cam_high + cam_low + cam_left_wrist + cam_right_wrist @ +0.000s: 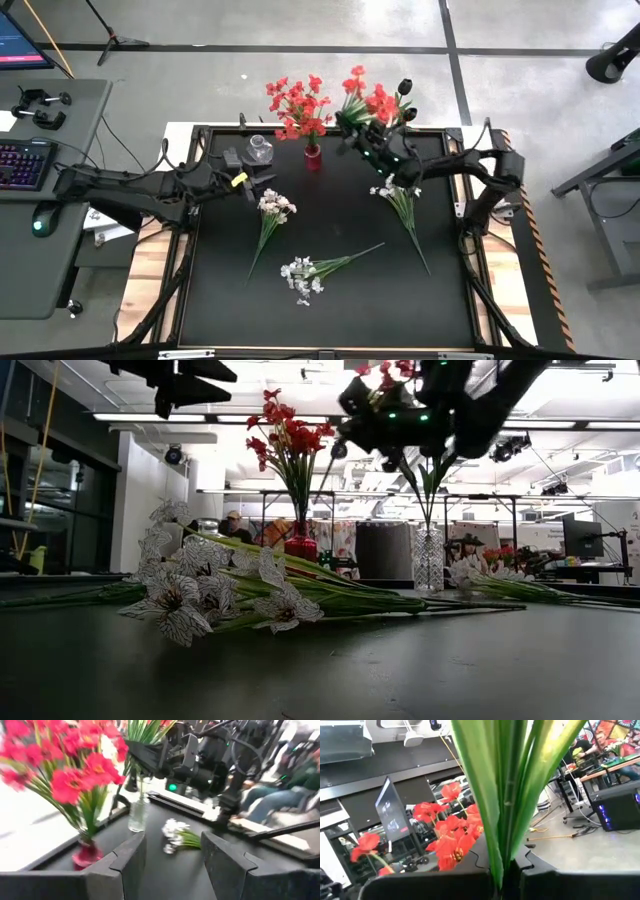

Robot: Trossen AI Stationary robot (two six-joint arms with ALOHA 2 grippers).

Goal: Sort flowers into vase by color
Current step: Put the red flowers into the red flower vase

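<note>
Red flowers (298, 105) stand in a small red vase (312, 157) at the table's far edge. My right gripper (352, 128) hangs just right of them, above the far edge, shut on another red flower spray (368, 98). A clear vase (428, 560) with green stems stands beneath that arm, with black blossoms (405, 88) beside it. Three white sprays (275, 208) (308, 270) (400, 195) lie flat on the black table. My left gripper (172, 865) is open and empty at the far left, pointing level toward the red vase (87, 854). My right gripper pinches the spray's bundle of green stems and leaves (502, 865) between its two fingers. The fingers slant upward and lie across the stems. The spray is lifted clear of the table, its leaves and red blossoms (385, 368) rising above the gripper.
A second clear glass vase (258, 148) stands at the far left, close to my left gripper (262, 180). The table's raised black rim (200, 130) runs along the far edge. Desks with a keyboard stand off to the left. People sit in the room beyond.
</note>
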